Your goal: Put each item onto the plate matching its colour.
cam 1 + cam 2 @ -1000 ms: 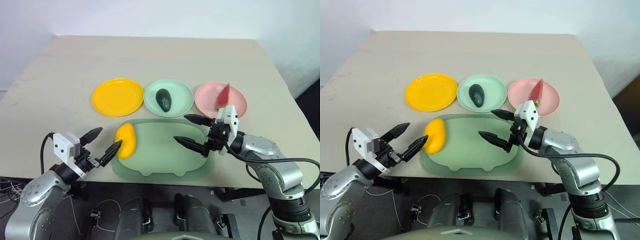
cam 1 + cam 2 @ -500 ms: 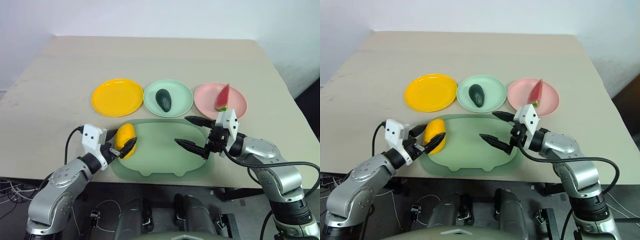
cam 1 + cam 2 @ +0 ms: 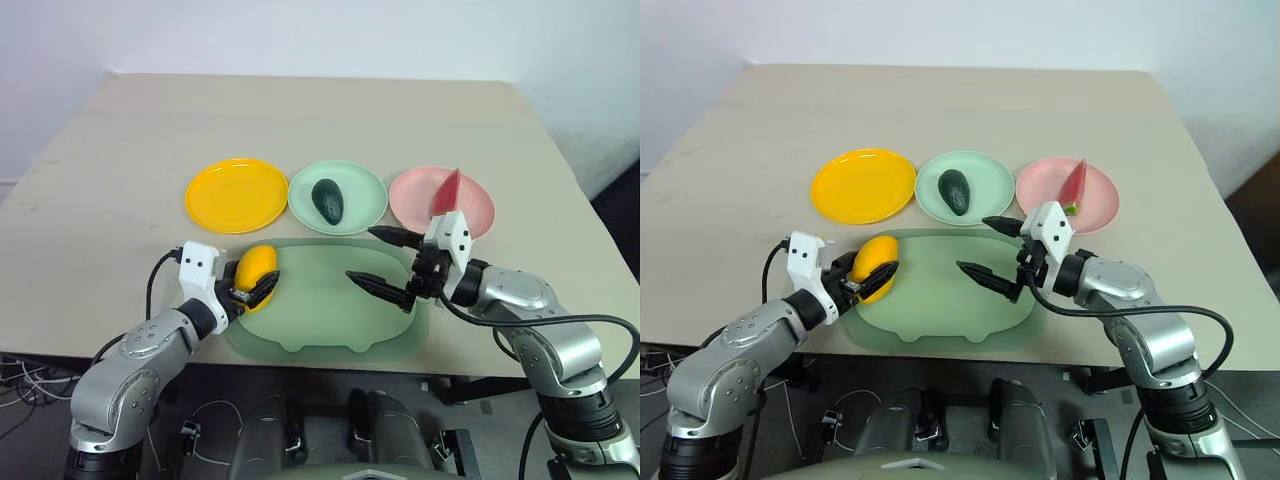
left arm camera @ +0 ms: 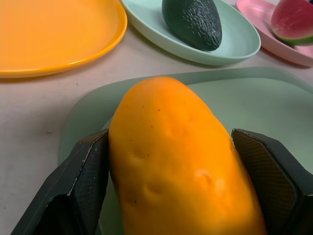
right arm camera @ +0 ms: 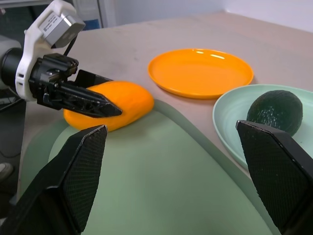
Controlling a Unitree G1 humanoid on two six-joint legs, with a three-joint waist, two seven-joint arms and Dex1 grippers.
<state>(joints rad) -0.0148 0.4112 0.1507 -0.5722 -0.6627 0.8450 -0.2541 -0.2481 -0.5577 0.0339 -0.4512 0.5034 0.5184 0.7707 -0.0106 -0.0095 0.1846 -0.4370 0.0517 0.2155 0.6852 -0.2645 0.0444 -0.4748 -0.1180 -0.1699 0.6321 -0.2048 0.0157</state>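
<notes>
Since a second ago, our left pincer (image 3: 251,290) has slid in from the tabletop's near edge to the mango (image 3: 256,276), and now its two black fingers (image 4: 90,169) sit one on each side of it. Both fingers touch the mango's skin, so we are holding it. The mango lies at the left end of the big green tray (image 3: 330,325), and we cannot tell if it is lifted off it. Our right pincer (image 3: 388,262) has stayed where it was, over the right part of the tray. It is spread wide with nothing between its fingers (image 5: 80,161).

Past the tray, three plates stand in a row on the tabletop (image 3: 320,120). At the left is the yellow plate (image 3: 236,194), and it is bare. It sits just past the mango, with a strip of tabletop between them. In the middle is the green plate (image 3: 365,200), with the avocado (image 3: 327,200) lying on it. At the right is the pink plate (image 3: 478,205), with the watermelon (image 3: 447,190) on it, its red point sticking up. The white block on our right wrist hides the near part of the watermelon and of the pink plate in the left eye view.
</notes>
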